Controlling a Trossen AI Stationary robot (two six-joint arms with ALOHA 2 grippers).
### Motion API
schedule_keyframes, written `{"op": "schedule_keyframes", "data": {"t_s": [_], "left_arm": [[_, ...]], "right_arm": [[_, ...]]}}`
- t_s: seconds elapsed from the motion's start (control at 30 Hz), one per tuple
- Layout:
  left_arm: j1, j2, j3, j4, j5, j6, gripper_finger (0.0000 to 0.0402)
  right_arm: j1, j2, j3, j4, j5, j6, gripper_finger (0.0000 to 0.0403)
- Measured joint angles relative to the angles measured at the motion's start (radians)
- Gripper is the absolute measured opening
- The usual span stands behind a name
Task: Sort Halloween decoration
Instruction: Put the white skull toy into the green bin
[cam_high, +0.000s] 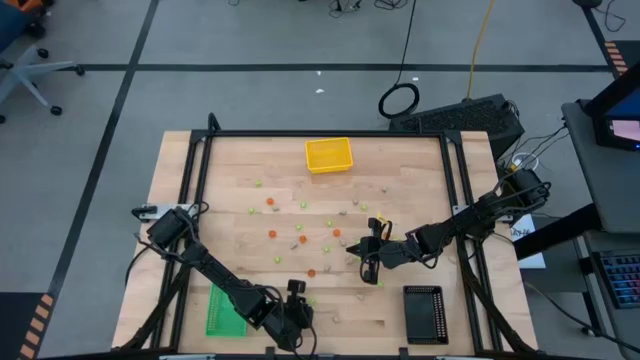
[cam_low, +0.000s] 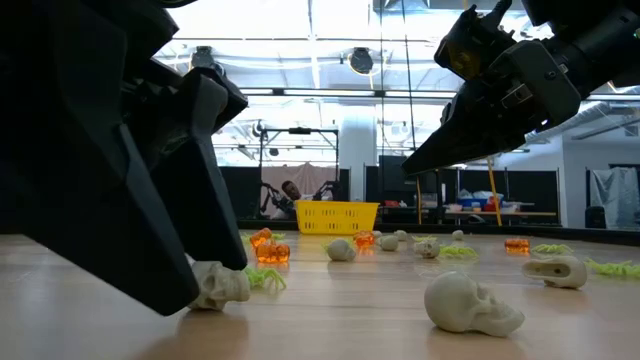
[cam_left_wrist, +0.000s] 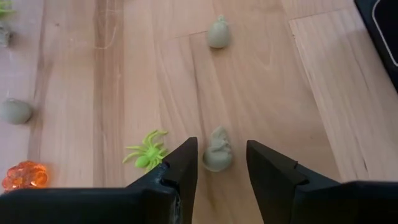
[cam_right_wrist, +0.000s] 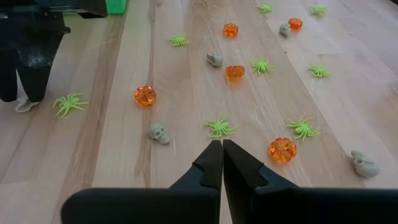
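Tiny Halloween decoration pieces lie scattered over the middle of the wooden table (cam_high: 260, 170): orange pumpkins (cam_right_wrist: 282, 150), light green spiders (cam_right_wrist: 219, 127) and beige skulls (cam_right_wrist: 159, 132). My left gripper (cam_left_wrist: 222, 163) is low at the table's near edge, pointing steeply down and open. Its fingers stand on either side of one beige skull (cam_left_wrist: 217, 150) that lies on the wood, with a narrow gap on each side. My right gripper (cam_right_wrist: 222, 155) hangs shut and empty above the table's middle right (cam_high: 368, 262), over several pieces.
A yellow tray (cam_high: 329, 154) stands at the far edge, a green tray (cam_high: 224, 312) near left beside my left arm, a black tray (cam_high: 424, 314) near right. A green spider (cam_left_wrist: 145, 152) lies just beside the left finger; another skull (cam_left_wrist: 218, 32) lies farther on.
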Motion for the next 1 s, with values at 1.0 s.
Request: {"op": "schedule_keyframes", "data": {"t_s": [1.0], "left_arm": [[0.004, 0.037, 0.001, 0.018, 0.014, 0.003, 0.0063]], "right_arm": [[0.000, 0.000, 0.000, 0.000, 0.000, 0.000, 0.0002]]}}
